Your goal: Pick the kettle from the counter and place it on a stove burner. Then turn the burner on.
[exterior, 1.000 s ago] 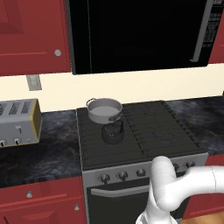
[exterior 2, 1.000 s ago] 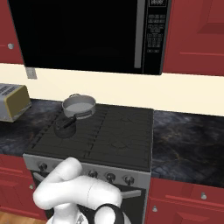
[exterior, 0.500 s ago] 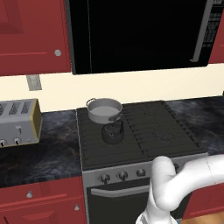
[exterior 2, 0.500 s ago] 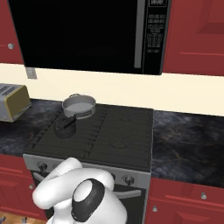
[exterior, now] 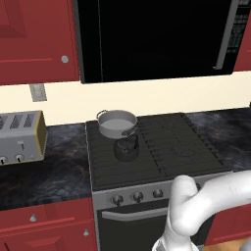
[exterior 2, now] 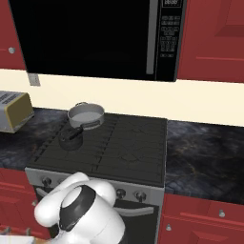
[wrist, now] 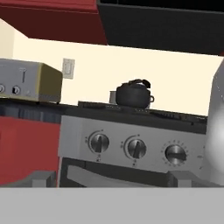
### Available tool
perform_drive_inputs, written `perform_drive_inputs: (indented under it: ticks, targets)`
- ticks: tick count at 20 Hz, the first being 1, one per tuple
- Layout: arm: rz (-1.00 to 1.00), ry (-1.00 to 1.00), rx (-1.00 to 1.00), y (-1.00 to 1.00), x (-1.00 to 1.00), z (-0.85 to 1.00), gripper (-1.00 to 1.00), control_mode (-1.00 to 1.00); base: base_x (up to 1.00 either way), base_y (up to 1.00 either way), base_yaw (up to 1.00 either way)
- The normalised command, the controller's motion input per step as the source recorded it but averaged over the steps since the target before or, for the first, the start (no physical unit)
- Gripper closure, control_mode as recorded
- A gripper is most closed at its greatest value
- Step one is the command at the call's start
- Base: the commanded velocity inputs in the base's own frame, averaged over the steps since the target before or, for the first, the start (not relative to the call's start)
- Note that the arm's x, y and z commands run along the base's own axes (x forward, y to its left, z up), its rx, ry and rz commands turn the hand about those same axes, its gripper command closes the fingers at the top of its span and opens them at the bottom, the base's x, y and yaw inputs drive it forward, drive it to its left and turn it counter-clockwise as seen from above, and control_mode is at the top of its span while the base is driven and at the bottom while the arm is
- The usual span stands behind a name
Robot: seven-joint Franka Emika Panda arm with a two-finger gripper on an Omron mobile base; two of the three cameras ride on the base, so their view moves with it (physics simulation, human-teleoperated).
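Left base view shows the kettle (exterior: 127,148) sitting on the black grated stove (exterior: 162,147), on the front left burner, directly in front of the silver pot (exterior: 117,123) on the back left burner. The two stand very close, and whether they touch cannot be told. A silver toaster (exterior: 20,137) rests on the dark marbled counter (exterior: 54,166) to the left of the stove, well apart from the kettle. Red cabinet fronts (exterior: 46,228) run below the counter, and a black microwave (exterior: 157,37) hangs above the stove. The white arm (exterior: 206,203) bends low in front of the oven door.

Right base view has the same kettle (exterior 2: 71,138) on the near left burner with the pot (exterior 2: 86,115) just behind it, and the counter (exterior 2: 205,152) carrying on to the right of the stove (exterior 2: 119,147).

Hand view looks level at the stove's front panel, where three round knobs (wrist: 136,148) sit in a row. The kettle (wrist: 133,93) stands above them on the grate, its arched handle upright, with the toaster (wrist: 28,81) off to the left. The gripper is released with its jaws spread wide, holding nothing, low down before the knob panel
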Motion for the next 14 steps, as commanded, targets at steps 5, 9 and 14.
perform_drive_inputs:
  ticks: [5, 9, 14]
  targets:
    - [-0.06, 0.0, 0.0, 0.03, 0.39, 0.0, -1.0, -1.0, 0.0, 0.0, 0.0]
    - [-0.08, 0.0, 0.0, 0.08, 0.52, 0.0, -1.0, -1.0, 0.0, 0.0, 0.0]
    - [-0.07, 0.0, 0.0, 0.11, 0.52, 0.0, -1.0, -1.0, 0.0, 0.0, 0.0]
